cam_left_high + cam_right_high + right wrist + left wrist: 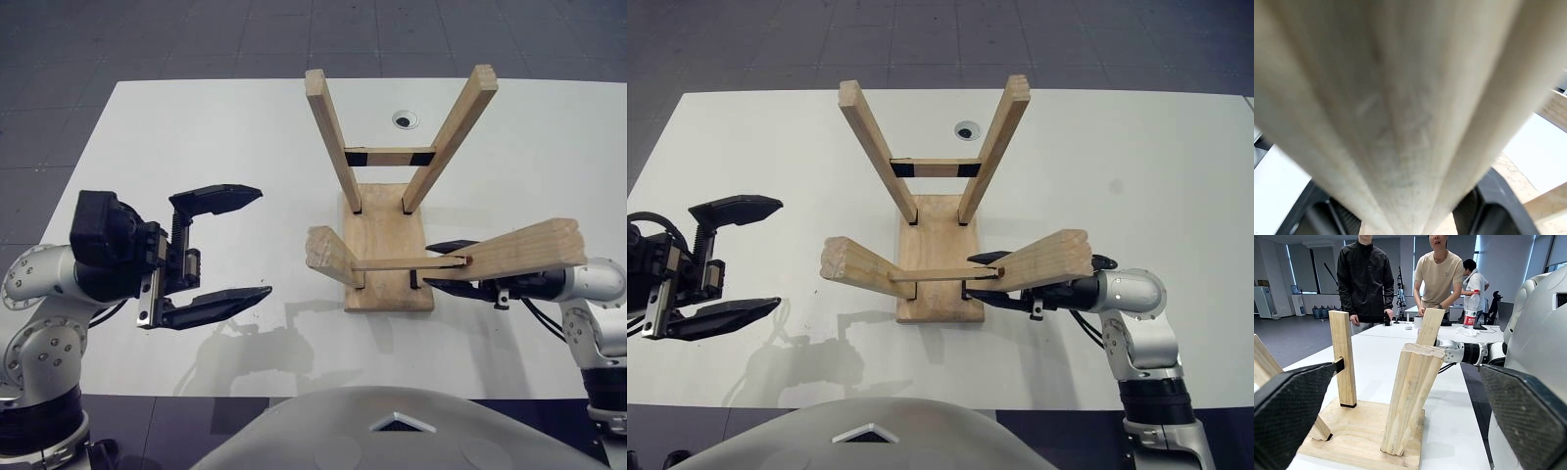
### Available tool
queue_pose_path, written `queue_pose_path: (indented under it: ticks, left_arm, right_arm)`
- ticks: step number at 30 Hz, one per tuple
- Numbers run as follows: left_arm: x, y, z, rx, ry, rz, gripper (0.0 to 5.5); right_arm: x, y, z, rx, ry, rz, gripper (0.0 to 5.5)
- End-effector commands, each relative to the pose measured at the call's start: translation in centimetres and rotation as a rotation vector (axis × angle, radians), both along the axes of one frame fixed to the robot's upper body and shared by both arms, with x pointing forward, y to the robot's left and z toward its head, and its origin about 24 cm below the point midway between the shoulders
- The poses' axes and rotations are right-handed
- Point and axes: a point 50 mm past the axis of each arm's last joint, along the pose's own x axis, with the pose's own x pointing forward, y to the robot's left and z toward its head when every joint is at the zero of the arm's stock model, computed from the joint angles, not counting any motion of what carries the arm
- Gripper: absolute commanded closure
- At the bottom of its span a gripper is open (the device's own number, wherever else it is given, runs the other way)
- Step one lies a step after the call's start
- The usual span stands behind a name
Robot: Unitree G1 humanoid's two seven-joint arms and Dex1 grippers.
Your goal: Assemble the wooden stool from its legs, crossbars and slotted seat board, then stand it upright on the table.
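White table (196,127), dark grey tiled floor (147,39), grey column (1503,264), possibly windows (1558,252) beyond.

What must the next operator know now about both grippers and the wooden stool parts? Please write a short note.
Left gripper: open, over the white table, left of the flat rectangular wooden seat board.
Right gripper: shut on the near right light wooden leg, close to the board.
Done: three legs stand on the board, which lies flat; the far thin crossbar joins its pair.
Left: seat that leg and its crossbar, then turn the stool upright.
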Motion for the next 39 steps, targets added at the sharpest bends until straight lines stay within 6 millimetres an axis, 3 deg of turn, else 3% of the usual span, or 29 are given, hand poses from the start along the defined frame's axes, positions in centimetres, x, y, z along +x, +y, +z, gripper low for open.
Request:
queue_pose_path:
  ticks: [1, 13, 26, 39]
  left_arm:
    - [-0.1, 0.0, 0.4, 0.018, -0.01, -0.002, 0.0]
    - [-0.2, 0.1, 0.7, 0.02, -0.012, -0.01, 0.0]
    - [-0.3, 0.0, 0.6, 0.017, -0.01, -0.002, 0.0]
    - [-0.6, -0.2, 0.8, 0.013, -0.012, -0.004, 0.0]
  right_arm:
    - [0.2, -0.5, -0.2, -0.042, 0.006, -0.009, 3.42]
    - [-0.4, -0.2, -1.3, -0.073, 0.05, 0.007, 3.42]
    - [-0.8, -0.1, -1.0, -0.109, 0.061, -0.004, 3.42]
    - [-0.3, -0.3, -3.6, -0.255, 0.13, -0.056, 3.42]
